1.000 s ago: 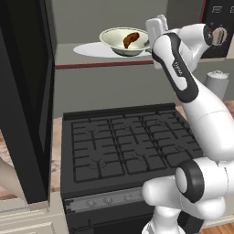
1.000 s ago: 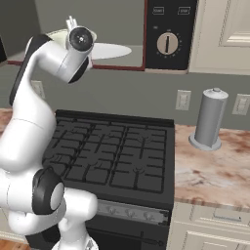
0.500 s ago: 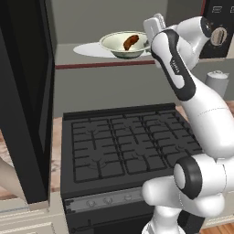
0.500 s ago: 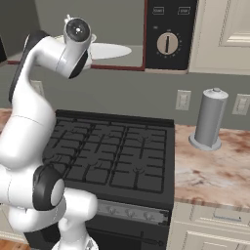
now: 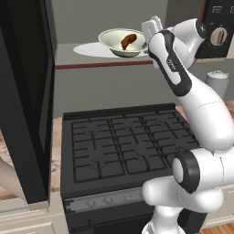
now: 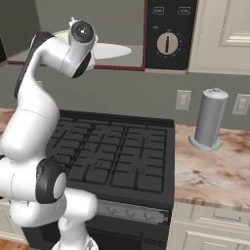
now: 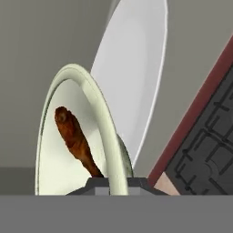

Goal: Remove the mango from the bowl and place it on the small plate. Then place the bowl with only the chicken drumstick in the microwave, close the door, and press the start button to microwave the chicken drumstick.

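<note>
Bowl (image 5: 121, 44) with drumstick (image 5: 128, 40) gripped at rim by clamped fingers (image 7: 105, 183), best kept level and eased down centred on turntable (image 5: 91, 49) inside microwave (image 6: 168, 34).

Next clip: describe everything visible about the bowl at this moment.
The bowl is wide, shallow and off-white with a pale greenish inside, smooth like glazed ceramic. It sits upright inside the open microwave, over the near right part of the white turntable; whether it rests on it cannot be told. Only the chicken drumstick lies in it, reddish-brown. The end effector is shut on the bowl's near rim, as the hand view shows.
</note>
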### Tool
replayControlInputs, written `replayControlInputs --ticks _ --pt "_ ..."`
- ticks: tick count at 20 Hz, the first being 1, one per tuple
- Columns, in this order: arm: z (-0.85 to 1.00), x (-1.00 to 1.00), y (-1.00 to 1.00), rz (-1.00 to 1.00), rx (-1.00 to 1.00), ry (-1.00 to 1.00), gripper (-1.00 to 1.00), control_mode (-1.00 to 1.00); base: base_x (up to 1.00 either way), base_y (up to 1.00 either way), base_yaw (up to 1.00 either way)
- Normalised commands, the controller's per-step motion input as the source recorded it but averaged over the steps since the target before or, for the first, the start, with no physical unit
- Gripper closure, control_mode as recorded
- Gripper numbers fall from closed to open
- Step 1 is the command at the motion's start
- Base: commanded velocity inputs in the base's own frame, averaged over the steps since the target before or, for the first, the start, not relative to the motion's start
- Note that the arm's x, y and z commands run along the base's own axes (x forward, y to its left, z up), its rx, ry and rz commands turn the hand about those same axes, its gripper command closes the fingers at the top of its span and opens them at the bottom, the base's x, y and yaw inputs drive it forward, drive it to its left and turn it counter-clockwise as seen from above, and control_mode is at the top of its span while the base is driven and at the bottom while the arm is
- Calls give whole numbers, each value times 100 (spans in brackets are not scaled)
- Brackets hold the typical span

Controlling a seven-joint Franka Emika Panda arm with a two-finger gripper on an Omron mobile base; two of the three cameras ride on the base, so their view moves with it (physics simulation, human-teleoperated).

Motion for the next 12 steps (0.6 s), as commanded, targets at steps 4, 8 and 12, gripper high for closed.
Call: replayControlInputs --ticks 4,8,12 --pt "-33 23 0 -13 0 0 100 -100 0 0 0" --pt "-9 14 0 -17 0 0 100 -100 0 0 0" --pt "8 1 0 -13 0 0 -100 -100 0 0 0"
